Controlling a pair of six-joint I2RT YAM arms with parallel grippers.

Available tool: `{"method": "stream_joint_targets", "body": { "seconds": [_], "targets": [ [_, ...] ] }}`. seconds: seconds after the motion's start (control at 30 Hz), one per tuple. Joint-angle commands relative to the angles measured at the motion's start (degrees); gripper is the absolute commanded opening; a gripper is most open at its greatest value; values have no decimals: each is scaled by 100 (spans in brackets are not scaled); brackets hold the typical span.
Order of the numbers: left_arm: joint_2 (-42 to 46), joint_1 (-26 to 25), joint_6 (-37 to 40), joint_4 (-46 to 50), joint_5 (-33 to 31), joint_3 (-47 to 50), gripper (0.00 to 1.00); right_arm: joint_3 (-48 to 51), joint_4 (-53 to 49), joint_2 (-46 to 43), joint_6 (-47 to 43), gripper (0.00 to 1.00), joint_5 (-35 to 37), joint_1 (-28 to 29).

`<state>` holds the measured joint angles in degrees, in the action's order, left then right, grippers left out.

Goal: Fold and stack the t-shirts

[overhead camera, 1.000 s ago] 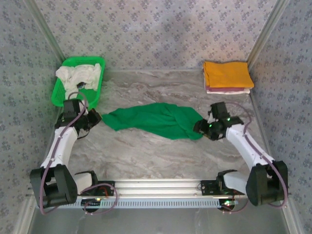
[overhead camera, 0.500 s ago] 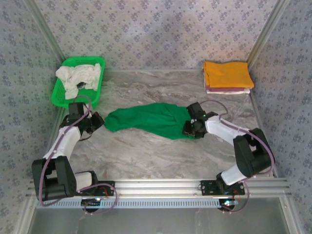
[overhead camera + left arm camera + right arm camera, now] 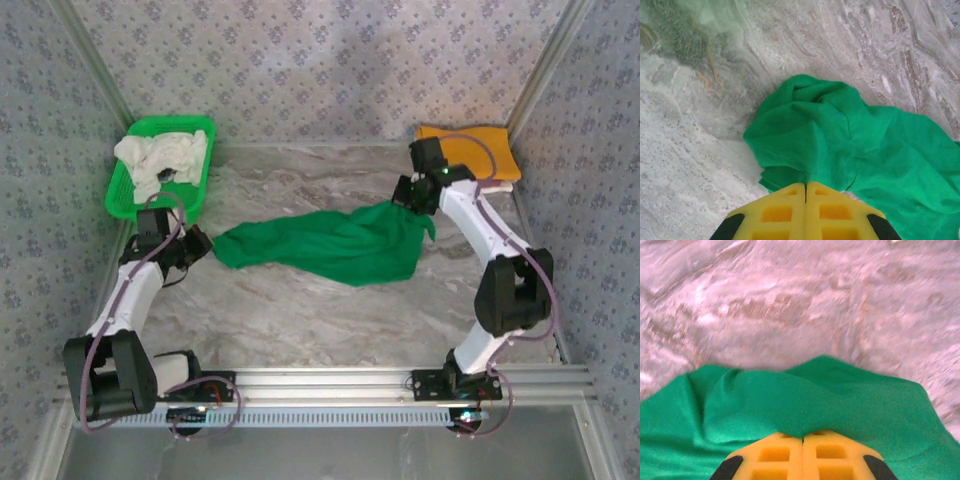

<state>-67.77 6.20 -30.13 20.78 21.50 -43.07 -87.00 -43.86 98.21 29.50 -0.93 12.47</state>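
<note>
Left pincer and right pincer clamp green t-shirt, held edges hidden.

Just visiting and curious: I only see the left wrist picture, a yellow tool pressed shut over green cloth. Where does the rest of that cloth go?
Observer: From above, the right tool is shut on the other end of the green t-shirt, so it stretches between both tools.
Operator: Are there other shirts?
Observer: A folded orange-yellow t-shirt tops a small stack in the far right corner, just behind that tool.
Operator: And on the left?
Observer: A green basket holding whitish cloth stands far left, beyond the left tool.
</note>
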Motion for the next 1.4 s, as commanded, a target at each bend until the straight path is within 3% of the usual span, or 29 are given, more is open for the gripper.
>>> {"method": "stream_joint_targets", "body": {
  "seconds": [0.0,0.03,0.17,0.3,0.5,0.83,1.0,1.17,1.37],
  "targets": [
    [-235,-39,6,-107,80,-403,0,-953,-894,1205,-364,27,-30,-321],
    [-315,-46,37,-109,101,-473,0,-1141,-912,1413,-384,42,-38,-378],
    [-503,-78,69,-137,116,-618,0,-1147,-826,1368,-413,54,175,-347],
    [-461,-124,65,-60,115,-552,0,236,-589,47,-296,69,217,1],
    [-213,-120,43,74,9,-125,0,2779,-347,-1569,278,69,-229,118],
    [10,-122,-28,35,-30,253,0,3581,662,-952,25,64,-621,212],
    [27,-120,-19,53,-86,247,0,3463,1174,-595,49,61,-664,214],
    [68,-125,7,69,-177,289,0,3420,1415,-219,89,49,-680,175],
    [167,-88,-58,138,-200,223,0,3319,1430,-220,226,6,-759,173]
  ]
}}
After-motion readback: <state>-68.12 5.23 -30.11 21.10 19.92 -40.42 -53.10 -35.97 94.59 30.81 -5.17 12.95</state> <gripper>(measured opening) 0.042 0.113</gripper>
